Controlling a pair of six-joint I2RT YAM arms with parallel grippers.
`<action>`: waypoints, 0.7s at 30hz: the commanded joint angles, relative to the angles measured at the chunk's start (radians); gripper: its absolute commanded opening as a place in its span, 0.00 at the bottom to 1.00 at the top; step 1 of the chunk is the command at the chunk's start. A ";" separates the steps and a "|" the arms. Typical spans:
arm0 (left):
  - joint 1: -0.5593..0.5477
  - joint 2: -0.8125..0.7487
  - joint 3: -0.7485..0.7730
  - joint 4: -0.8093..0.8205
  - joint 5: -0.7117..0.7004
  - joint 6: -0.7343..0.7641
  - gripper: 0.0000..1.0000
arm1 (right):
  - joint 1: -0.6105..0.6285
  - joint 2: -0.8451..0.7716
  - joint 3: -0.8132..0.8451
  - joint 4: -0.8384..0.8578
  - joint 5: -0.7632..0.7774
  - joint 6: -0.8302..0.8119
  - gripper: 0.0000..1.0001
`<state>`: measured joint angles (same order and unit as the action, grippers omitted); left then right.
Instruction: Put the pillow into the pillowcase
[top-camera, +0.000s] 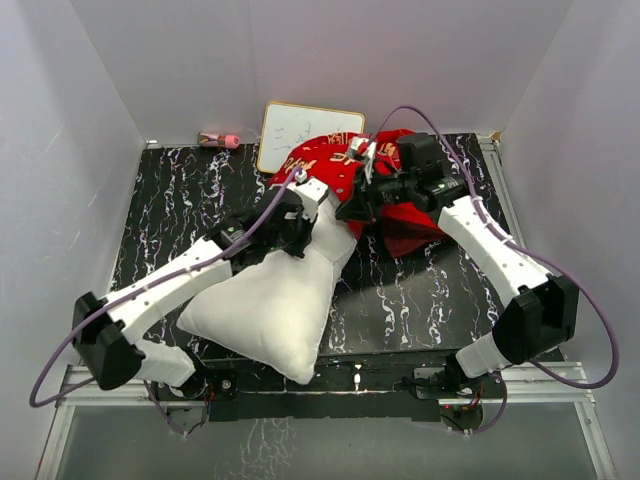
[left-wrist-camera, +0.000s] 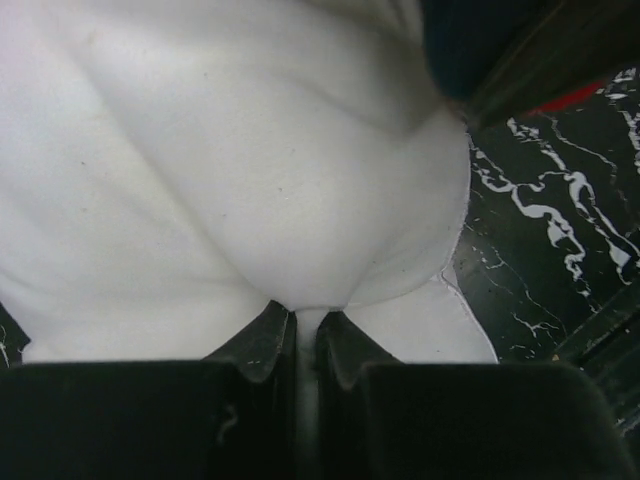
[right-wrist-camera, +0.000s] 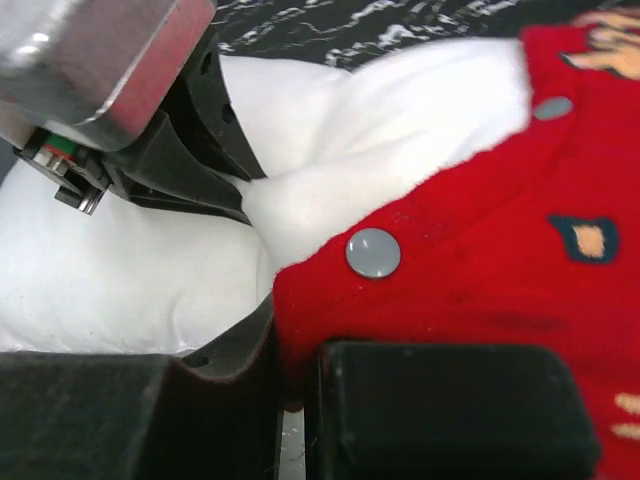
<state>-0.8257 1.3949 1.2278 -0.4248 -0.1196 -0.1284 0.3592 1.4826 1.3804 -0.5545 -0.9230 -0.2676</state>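
The white pillow (top-camera: 270, 300) lies on the black marbled table, its far end tucked into the red pillowcase (top-camera: 340, 165) at the back centre. My left gripper (top-camera: 298, 228) is shut on a pinch of pillow fabric (left-wrist-camera: 300, 200). My right gripper (top-camera: 355, 207) is shut on the pillowcase's edge (right-wrist-camera: 450, 270), beside a grey snap button (right-wrist-camera: 373, 252). In the right wrist view the pillow (right-wrist-camera: 330, 130) bulges out of the red opening, and the left gripper's fingers (right-wrist-camera: 200, 170) sit against it.
A small framed whiteboard (top-camera: 305, 133) leans at the back behind the pillowcase. A pink marker (top-camera: 220, 140) lies at the back left. White walls close in on both sides. The table's near edge (top-camera: 330, 385) has a metal rail.
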 joint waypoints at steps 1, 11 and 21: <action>0.001 -0.140 -0.004 0.204 0.224 0.093 0.00 | 0.073 -0.037 0.074 0.018 -0.056 0.060 0.08; 0.145 -0.150 0.055 0.426 0.556 -0.084 0.00 | 0.063 -0.110 0.249 0.197 -0.186 0.206 0.08; 0.480 -0.033 -0.230 1.302 0.829 -0.926 0.00 | 0.145 -0.260 0.179 0.329 0.009 0.322 0.08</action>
<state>-0.4412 1.3235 1.0798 0.3054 0.6373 -0.6609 0.4557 1.3075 1.5482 -0.3561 -0.8818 0.0029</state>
